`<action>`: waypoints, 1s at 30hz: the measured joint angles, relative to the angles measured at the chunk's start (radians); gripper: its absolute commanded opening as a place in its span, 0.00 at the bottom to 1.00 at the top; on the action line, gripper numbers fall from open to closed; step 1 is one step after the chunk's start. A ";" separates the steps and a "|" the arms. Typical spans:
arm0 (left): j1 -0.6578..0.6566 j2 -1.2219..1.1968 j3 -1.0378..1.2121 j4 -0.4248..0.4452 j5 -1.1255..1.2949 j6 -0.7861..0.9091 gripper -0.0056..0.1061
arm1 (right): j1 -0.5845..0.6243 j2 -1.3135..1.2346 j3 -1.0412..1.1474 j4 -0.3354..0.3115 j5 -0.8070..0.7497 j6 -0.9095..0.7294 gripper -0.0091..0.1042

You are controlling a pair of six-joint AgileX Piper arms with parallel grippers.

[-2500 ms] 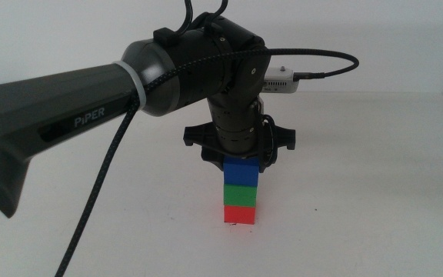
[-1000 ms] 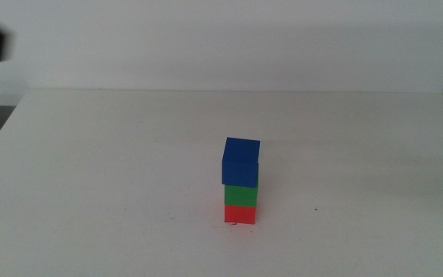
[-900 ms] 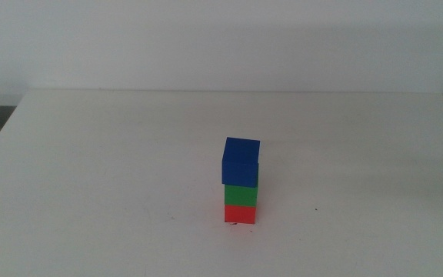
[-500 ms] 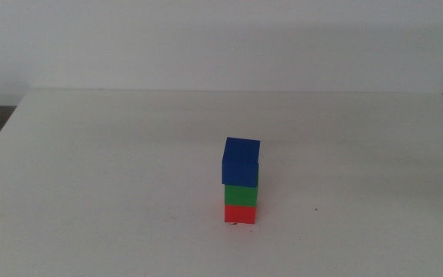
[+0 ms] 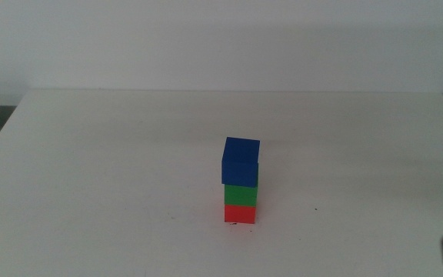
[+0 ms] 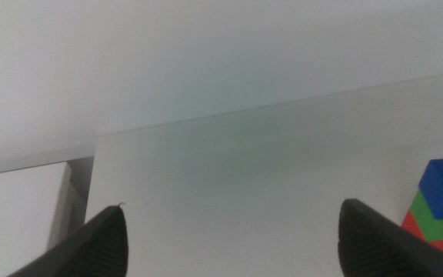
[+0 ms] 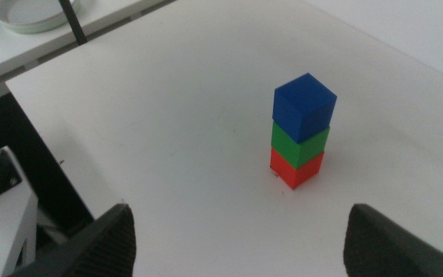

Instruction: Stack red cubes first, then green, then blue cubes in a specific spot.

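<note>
Since the blue cube point(image 5: 241, 160) sits on the green cube point(image 5: 241, 195) atop the red cube point(image 5: 240, 213), mid-table (order respected), the left gripper point(image 6: 229, 231) and right gripper point(image 7: 241, 231) wait wide open, well apart.

Lab: bare white table point(image 5: 91, 169), blank wall point(image 5: 206, 38)

Bright, even, diffuse light; the white desk point(image 5: 114, 169) shows only faint shadows. The left wrist view is soft and hazy.

blue cube point(image 5: 241, 160) | on green point(image 5: 241, 194) | on red point(image 5: 240, 213)
</note>
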 measured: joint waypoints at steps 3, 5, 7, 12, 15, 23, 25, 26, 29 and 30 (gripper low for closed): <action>0.000 -0.024 0.064 -0.011 -0.047 0.000 0.89 | 0.000 -0.012 0.078 -0.018 -0.125 0.000 0.82; 0.000 -0.069 0.135 -0.028 -0.131 0.000 0.89 | 0.000 -0.029 0.159 -0.061 -0.273 0.000 0.82; 0.000 -0.130 0.221 -0.033 -0.224 0.000 0.89 | -0.002 -0.050 0.254 -0.103 -0.444 0.000 0.82; 0.000 -0.313 0.471 -0.023 -0.437 0.000 0.89 | -0.098 -0.103 0.496 -0.066 -0.663 0.000 0.82; 0.000 -0.426 0.606 -0.032 -0.473 0.000 0.89 | -0.230 -0.140 0.612 -0.004 -0.680 0.000 0.82; 0.000 -0.619 0.835 -0.038 -0.490 0.002 0.89 | -0.565 -0.362 0.821 -0.018 -0.692 0.000 0.82; 0.000 -0.619 0.868 -0.038 -0.492 0.002 0.89 | -0.633 -0.443 0.849 -0.023 -0.692 0.000 0.82; 0.000 -0.619 0.884 -0.038 -0.498 0.002 0.89 | -0.664 -0.489 0.862 -0.025 -0.692 0.000 0.82; 0.000 -0.621 0.934 -0.038 -0.546 0.002 0.89 | -0.738 -0.585 0.892 -0.027 -0.692 0.000 0.82; 0.002 -0.621 0.953 -0.038 -0.572 0.002 0.89 | -0.760 -0.596 0.898 -0.027 -0.692 0.000 0.82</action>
